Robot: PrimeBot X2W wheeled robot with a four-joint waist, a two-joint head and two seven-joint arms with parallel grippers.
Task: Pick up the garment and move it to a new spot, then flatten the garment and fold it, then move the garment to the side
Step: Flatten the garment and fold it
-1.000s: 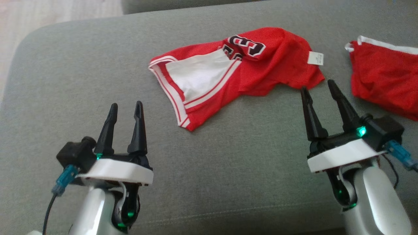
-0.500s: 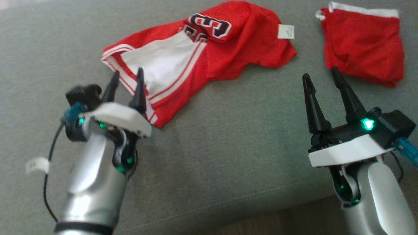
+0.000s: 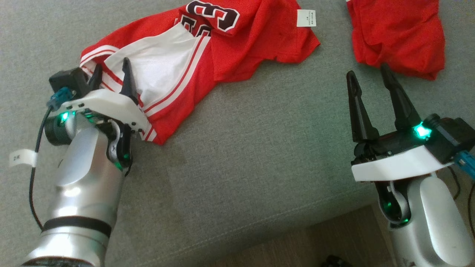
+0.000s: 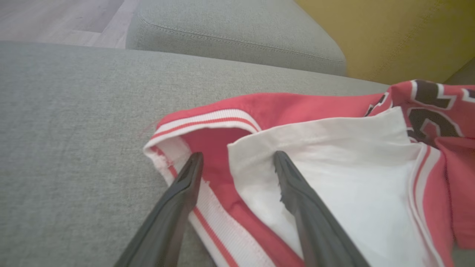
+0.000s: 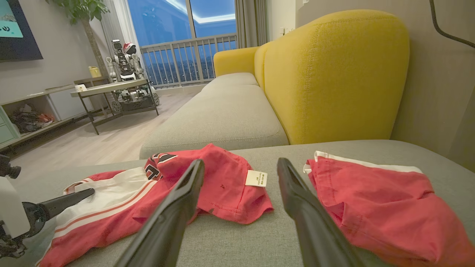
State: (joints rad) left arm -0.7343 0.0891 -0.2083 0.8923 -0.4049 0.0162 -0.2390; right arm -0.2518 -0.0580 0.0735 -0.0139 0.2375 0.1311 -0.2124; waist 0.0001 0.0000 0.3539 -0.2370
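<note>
Head view gives us the jersey [image 3: 237,55] lying rumpled on the grey cushion [image 3: 259,155], in the upper left and middle of the picture. It is red cloth with a white panel edged in red-and-white stripes, dark numerals at the top, and a small white label [image 3: 306,17] at its right end. Our left claw [image 3: 111,65] is at the jersey's left end, its jaws spread wide with nothing pinched between them. Left wrist view brings us close: one finger [image 4: 187,185] sits over the striped hem and the other over the edge of the white panel, with a strip of red lining between them. Whether the tips press the cloth or hang just above it we cannot tell. Our right claw [image 3: 367,70] stands well apart to the right, also released and empty. It is above bare cushion, between the jersey's right end and a second red garment [image 3: 400,37] that lies apart from the jersey. In the right wrist view that garment shows a white band along its far edge, and a yellow backrest [image 5: 334,74] rises behind the cushion. Wooden floor [image 3: 326,248] shows below the cushion's front edge.
</note>
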